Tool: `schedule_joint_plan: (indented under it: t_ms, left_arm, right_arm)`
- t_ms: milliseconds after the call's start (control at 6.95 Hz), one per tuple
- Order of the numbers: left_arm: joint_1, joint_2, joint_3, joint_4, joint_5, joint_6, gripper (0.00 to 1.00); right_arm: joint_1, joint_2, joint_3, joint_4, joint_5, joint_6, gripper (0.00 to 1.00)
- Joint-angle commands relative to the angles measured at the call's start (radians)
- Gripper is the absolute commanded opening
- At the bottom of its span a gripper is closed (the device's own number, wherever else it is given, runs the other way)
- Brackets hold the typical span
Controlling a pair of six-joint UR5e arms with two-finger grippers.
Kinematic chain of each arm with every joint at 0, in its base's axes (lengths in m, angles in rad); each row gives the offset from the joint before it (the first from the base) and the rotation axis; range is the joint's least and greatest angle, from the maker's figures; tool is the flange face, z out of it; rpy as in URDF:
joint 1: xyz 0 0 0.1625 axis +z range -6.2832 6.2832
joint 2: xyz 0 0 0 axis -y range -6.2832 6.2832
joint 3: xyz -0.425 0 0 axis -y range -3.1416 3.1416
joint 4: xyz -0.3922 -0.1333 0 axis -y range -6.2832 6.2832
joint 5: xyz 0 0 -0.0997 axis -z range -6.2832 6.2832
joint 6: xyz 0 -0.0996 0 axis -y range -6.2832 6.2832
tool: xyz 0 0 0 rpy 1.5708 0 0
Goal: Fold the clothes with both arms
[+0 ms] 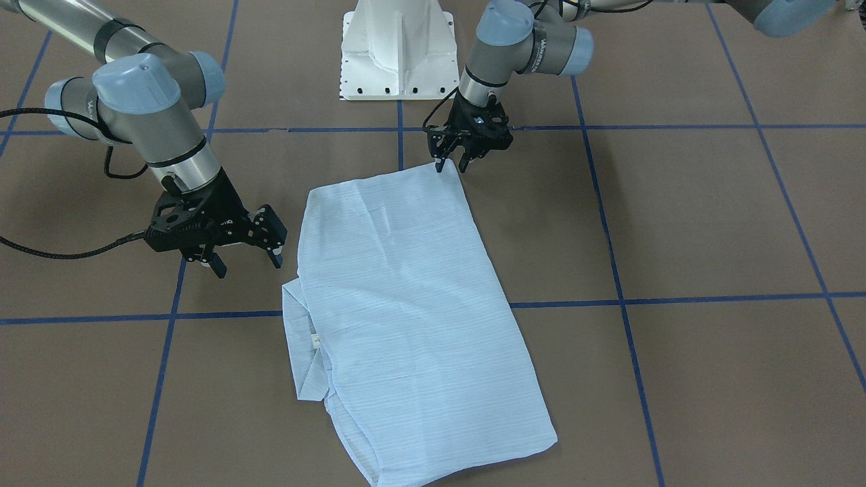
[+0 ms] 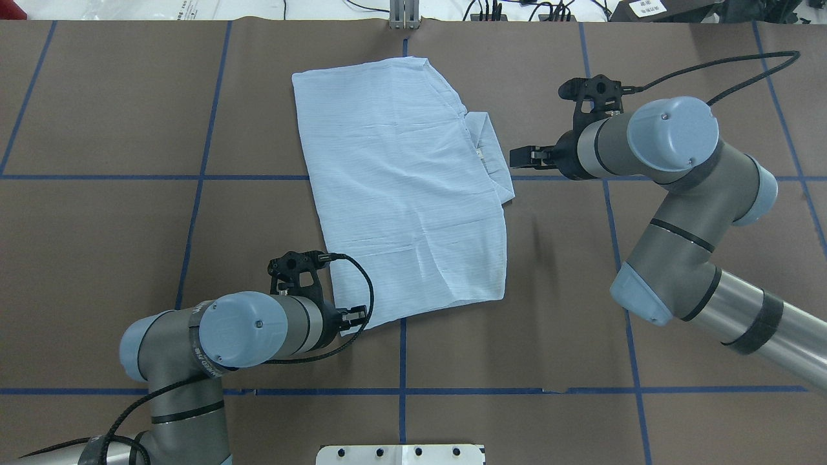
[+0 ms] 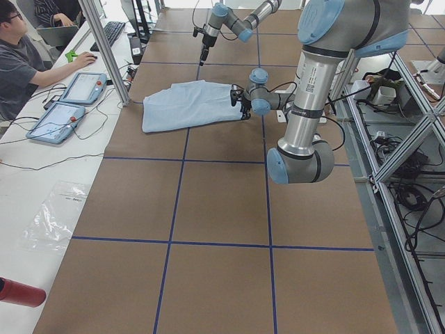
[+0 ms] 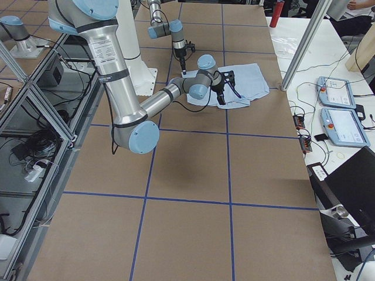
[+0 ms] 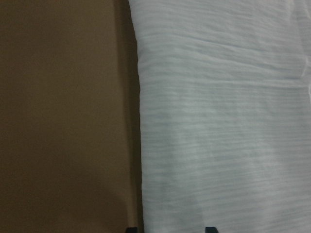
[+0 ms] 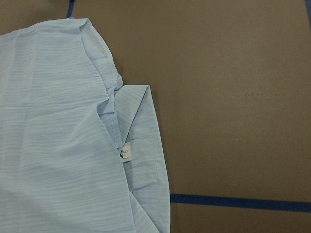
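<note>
The pale blue striped shirt (image 1: 406,304) lies folded flat in a rough rectangle on the brown table (image 2: 400,181). Its collar and white neck label (image 6: 126,152) stick out on the robot's right side. My left gripper (image 1: 452,164) is down at the shirt's near-left corner (image 2: 355,316). In the left wrist view its two fingertips (image 5: 130,229) stand apart, with the shirt's edge (image 5: 141,121) between them. My right gripper (image 1: 243,260) is open and empty. It hovers just beside the collar side, apart from the cloth (image 2: 523,157).
The white pedestal base (image 1: 398,54) stands at the robot's edge of the table. Blue tape lines (image 1: 676,297) grid the brown surface. In the exterior left view an operator (image 3: 21,62) sits past the far side with two tablets (image 3: 69,101).
</note>
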Motion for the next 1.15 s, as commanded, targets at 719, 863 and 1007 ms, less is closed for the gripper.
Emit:
schedule_joint_plan:
  t_ms: [719,863,1007]
  left_arm:
    - [0.003,-0.005,0.009,0.0,0.002,-0.005,0.0]
    - [0.002,-0.005,0.009,0.0,0.003,-0.005,0.0]
    - [0.002,-0.005,0.008,0.0,0.008,-0.005,0.0]
  right_arm:
    - [-0.011,0.003,0.005,-0.009,-0.006,0.101,1.0]
    - [-0.05,0.005,0.011,-0.011,-0.043,0.237,0.98]
    - [-0.145,0.018,0.013,-0.059,-0.152,0.448,0.94]
